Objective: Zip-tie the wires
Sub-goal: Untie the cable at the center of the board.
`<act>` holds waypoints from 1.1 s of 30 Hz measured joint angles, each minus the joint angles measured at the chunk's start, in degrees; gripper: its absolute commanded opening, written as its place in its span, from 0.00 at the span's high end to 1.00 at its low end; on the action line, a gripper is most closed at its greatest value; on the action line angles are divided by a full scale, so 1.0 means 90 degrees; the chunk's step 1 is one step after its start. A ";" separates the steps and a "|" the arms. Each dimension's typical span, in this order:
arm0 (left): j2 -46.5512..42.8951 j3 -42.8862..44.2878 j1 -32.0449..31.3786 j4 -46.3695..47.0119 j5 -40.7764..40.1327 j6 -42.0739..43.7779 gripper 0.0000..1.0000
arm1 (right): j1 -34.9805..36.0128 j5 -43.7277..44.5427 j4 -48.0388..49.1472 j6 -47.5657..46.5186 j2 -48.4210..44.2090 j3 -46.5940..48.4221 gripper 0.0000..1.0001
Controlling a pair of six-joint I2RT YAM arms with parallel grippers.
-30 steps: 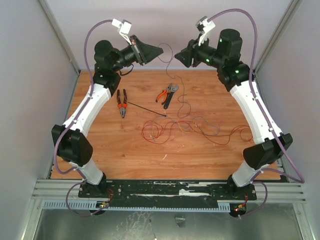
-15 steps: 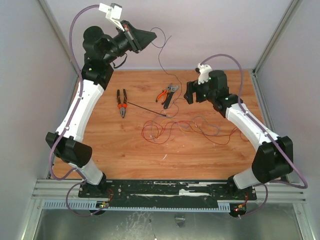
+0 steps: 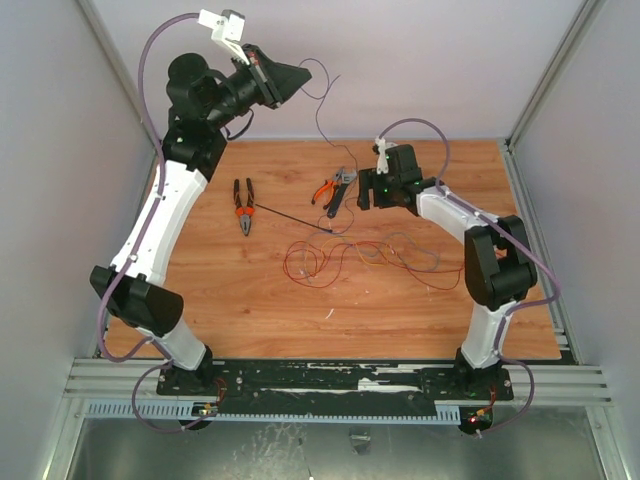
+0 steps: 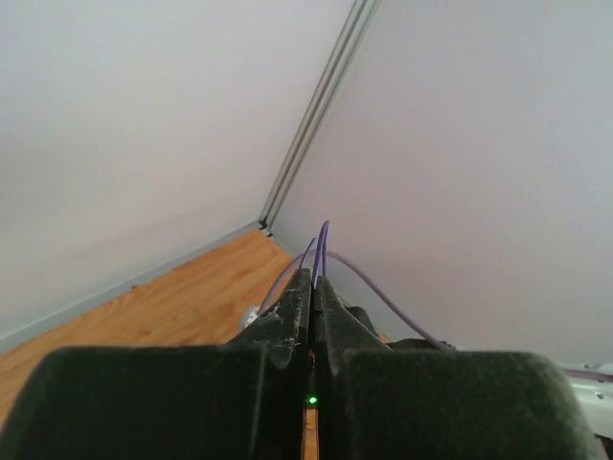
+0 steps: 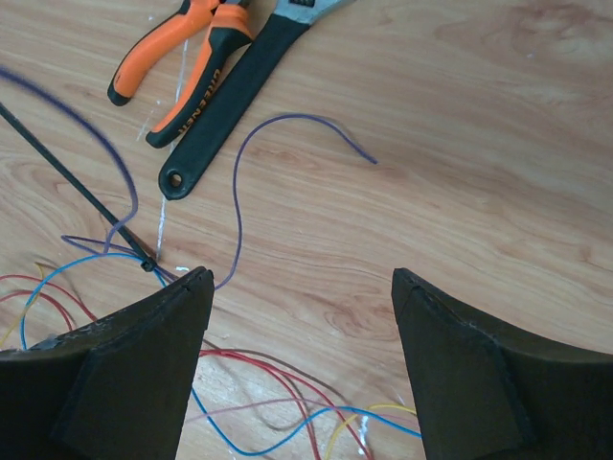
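The right hand [image 5: 302,278] has come down from high at the back of the cell and now hovers low over the table's far middle. Its fingers are spread wide with bare wood and some wires between them. A second ago it was up level with the left hand, with a thin strand stretched between the two. It has let that strand go, which probably frees it to go for the zip tie [image 3: 295,218].

The left hand [image 3: 303,72] has climbed higher over the far left corner and stays clenched. The overhead view shows one dark strand running from its tip down to the wires [image 3: 372,252]. Its own wrist view shows the strand at its fingertips.

The rest of the wires lie in loose red, orange and blue loops mid-table, towards the right edge. The zip tie lies flat, slanting from the left pliers [image 3: 243,208] to the tangle's far-left fringe. Its head sits among purple and blue strands just by the right hand's left finger.

Just beyond it lie an adjustable wrench [image 5: 230,105] and orange-handled pliers [image 5: 168,57], touching each other. These crowd any approach from the far side, and the hanging strand drops close by. The tie is thin and flat on the wood, so pinching it without catching wire looks fiddly.
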 measured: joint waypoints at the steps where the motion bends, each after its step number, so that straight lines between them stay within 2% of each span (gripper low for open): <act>1: -0.0017 -0.0002 0.0000 -0.0010 -0.0007 0.0005 1.00 | 0.0036 -0.0005 0.0005 0.0034 0.0083 0.0024 0.24; 6: -0.0165 -0.0087 0.0000 -0.0019 -0.0066 0.0087 1.00 | 0.0233 -0.0078 0.0046 0.0226 0.0481 0.0206 0.31; 12: -0.0272 -0.0095 0.0000 -0.0019 -0.0095 0.0124 1.00 | 0.0384 -0.0260 0.0100 0.0396 0.1214 0.0561 0.47; 15: -0.0284 -0.0095 0.0000 -0.0019 -0.0102 0.0126 1.00 | 0.0423 -0.0274 0.0073 0.0461 0.1501 0.0697 0.63; 19: -0.0284 -0.0097 0.0000 -0.0022 -0.0102 0.0129 1.00 | 0.0464 -0.0267 0.0034 0.0515 0.1610 0.0760 0.95; 20: -0.0291 -0.0097 0.0007 -0.0024 -0.0102 0.0129 1.00 | 0.0466 -0.0253 0.0032 0.0500 0.1610 0.0772 1.00; 26: -0.0461 -0.0199 0.0236 -0.0095 -0.0097 0.0131 1.00 | 0.0430 0.0075 -0.0138 0.0447 0.1401 0.0857 1.00; 33: -0.1302 -0.1222 0.0845 -0.0216 -0.0165 0.0151 1.00 | -0.0311 0.0527 -0.0491 0.0301 -0.0027 0.0984 1.00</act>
